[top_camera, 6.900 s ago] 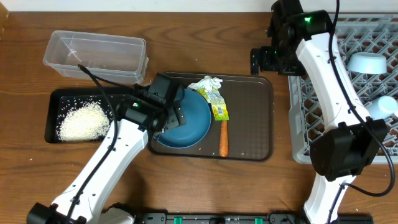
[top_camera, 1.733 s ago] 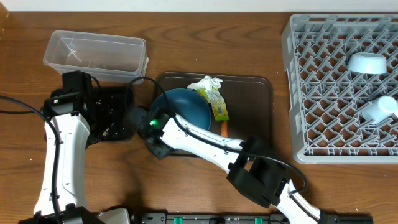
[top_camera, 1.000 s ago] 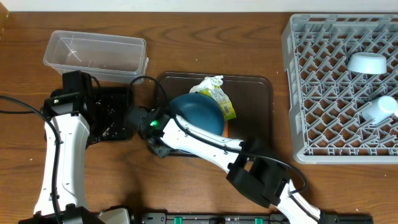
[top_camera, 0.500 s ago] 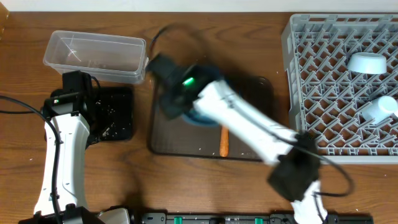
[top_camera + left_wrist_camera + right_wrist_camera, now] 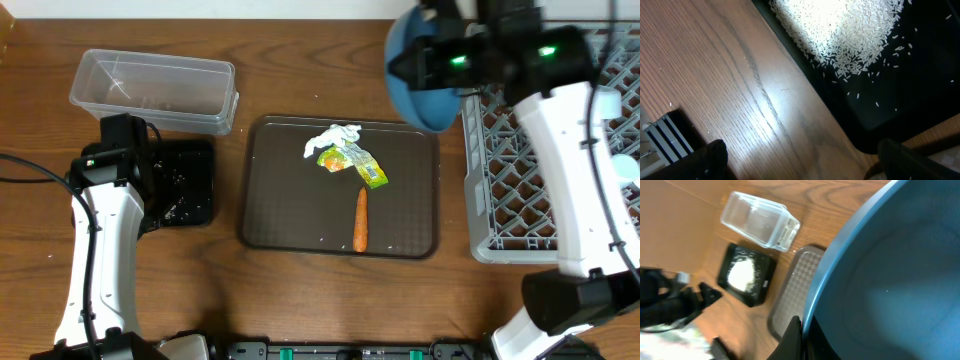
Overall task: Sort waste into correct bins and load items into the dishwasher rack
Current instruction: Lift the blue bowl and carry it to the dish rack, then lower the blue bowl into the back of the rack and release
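My right gripper (image 5: pixel 412 68) is shut on the rim of the dark blue dish (image 5: pixel 420 85), held on edge in the air above the table's far side, just left of the grey dishwasher rack (image 5: pixel 478 205). In the right wrist view the dish (image 5: pixel 900 270) fills the right half of the frame, and the fingers (image 5: pixel 794 336) pinch its rim. My left gripper (image 5: pixel 805 165) hangs open over the black tray (image 5: pixel 195 195), near its pile of rice (image 5: pixel 840 35). A tissue (image 5: pixel 335 135), a green-yellow wrapper (image 5: pixel 358 166) and a carrot (image 5: pixel 360 220) lie on the brown tray (image 5: pixel 280 200).
The clear tub (image 5: pixel 150 90) stands at the back left, behind the black tray. My right arm reaches over the rack and hides much of it. The left arm runs along the table's left side.
My right gripper has lifted the blue dish off the brown tray and carried it back and to the right, up to the rack. The wrapper has shifted a little. The left arm has drawn back from the dish to the black tray.
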